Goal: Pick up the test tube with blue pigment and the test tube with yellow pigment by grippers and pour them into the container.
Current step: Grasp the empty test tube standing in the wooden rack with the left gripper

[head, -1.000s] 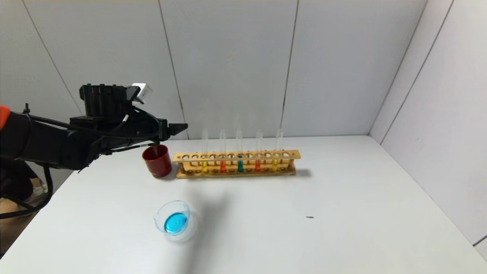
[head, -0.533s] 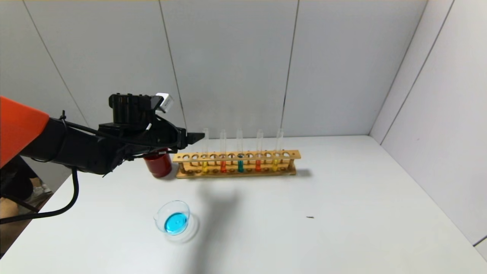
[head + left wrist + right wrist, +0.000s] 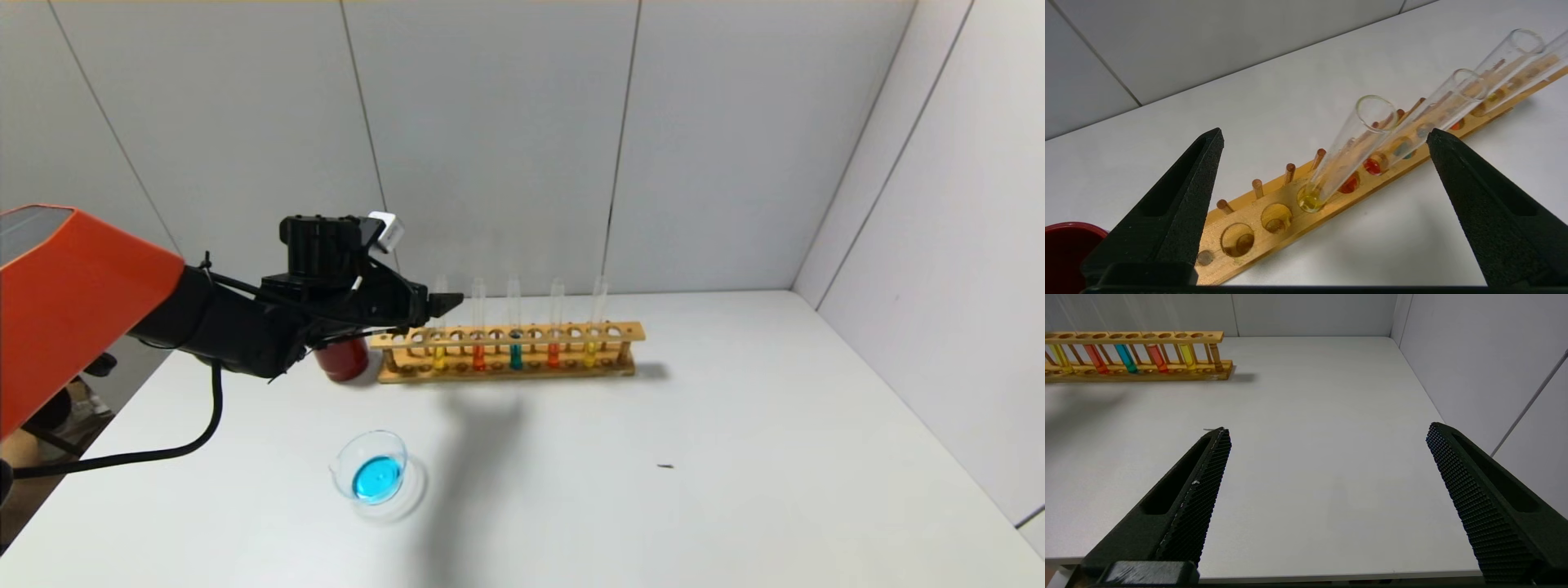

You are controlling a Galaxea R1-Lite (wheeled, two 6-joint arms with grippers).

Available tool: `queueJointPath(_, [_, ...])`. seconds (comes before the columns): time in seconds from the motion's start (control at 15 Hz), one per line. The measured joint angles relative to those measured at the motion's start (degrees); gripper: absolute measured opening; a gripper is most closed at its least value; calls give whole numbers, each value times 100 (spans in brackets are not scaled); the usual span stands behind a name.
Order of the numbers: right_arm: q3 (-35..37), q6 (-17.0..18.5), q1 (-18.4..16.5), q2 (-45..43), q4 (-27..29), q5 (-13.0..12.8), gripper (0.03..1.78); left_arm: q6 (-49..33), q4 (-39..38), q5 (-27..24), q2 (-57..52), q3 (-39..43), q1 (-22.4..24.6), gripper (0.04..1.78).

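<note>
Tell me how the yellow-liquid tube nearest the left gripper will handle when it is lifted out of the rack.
The test tube with yellow pigment looks like thin clear glass, so probably fragile and slippery between the left gripper's open jaws. It holds only a little liquid, so it is likely light. Being slender and round-bottomed, it would probably roll if laid on the table outside the wooden rack.

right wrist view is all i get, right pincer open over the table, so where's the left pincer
observer: the left pincer is up at the left end of the rack, level with the upper part of the tubes.
operator: open or shut
observer: open. the left wrist view shows the test tube with yellow pigment between its jaws, untouched.
operator: anything in the container yet
observer: yes, the container holds blue liquid. it stands nearer the robot than the rack's left end.
</note>
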Motion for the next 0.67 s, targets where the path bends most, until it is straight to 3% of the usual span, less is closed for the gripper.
queueJointPath(0.2, [0,0,0,0,0,0,175,130,18,6,193,-127,-6,171])
queueJointPath(0.33, [0,0,0,0,2,0,175,169,18,13,313,-227,-4,157])
queueJointPath(0.47, [0,0,0,0,0,0,175,201,13,17,405,-286,-13,132])
queueJointPath(0.67, [0,0,0,0,2,0,175,210,18,9,486,-354,-44,77])
